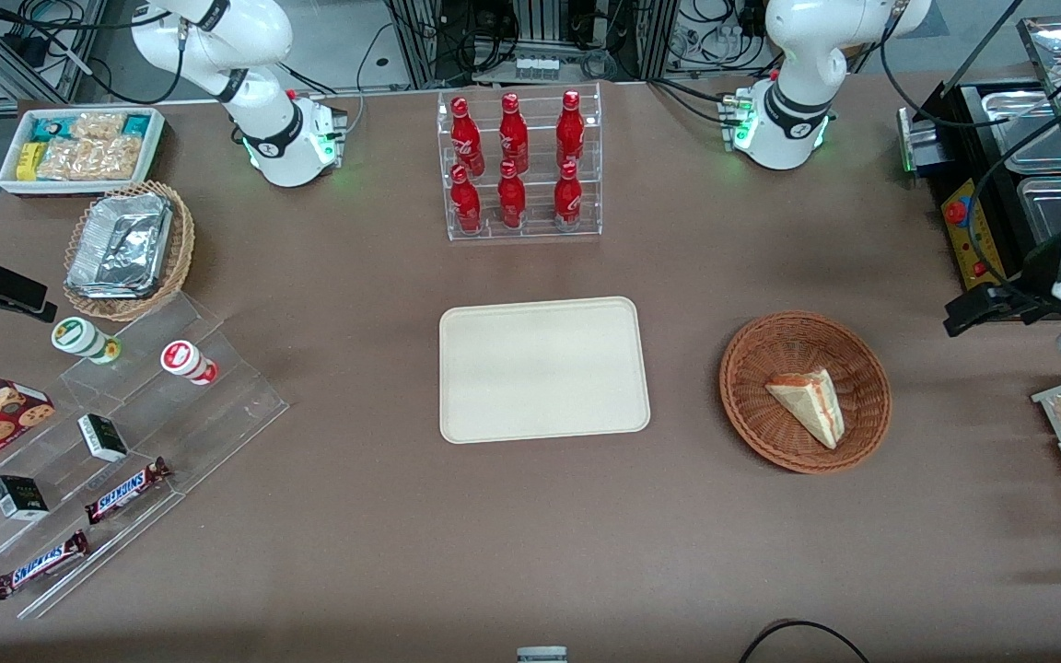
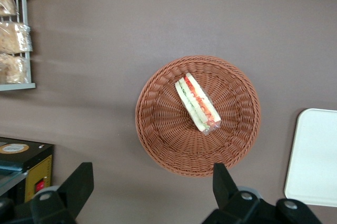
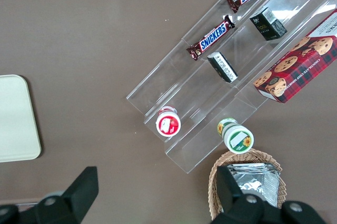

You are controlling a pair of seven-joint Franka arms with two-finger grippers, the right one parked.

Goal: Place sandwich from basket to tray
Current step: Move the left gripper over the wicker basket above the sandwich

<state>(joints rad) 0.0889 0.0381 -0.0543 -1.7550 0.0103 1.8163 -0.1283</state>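
A small triangular wedge sandwich (image 1: 808, 405) of pale bread, with red and green filling along its cut edge, lies inside the round reddish-brown woven wicker basket (image 1: 752, 405) on the brown surface (image 1: 355, 516). The flat cream-beige rectangular tray (image 1: 544, 368) sits bare beside the basket, toward the parked arm's end. The working arm's gripper (image 2: 150, 190) hangs high up, off to the right of the basket, with jaws spread wide and holding nothing; a squeeze on the soft bread could crush it or snag the wicker rim.
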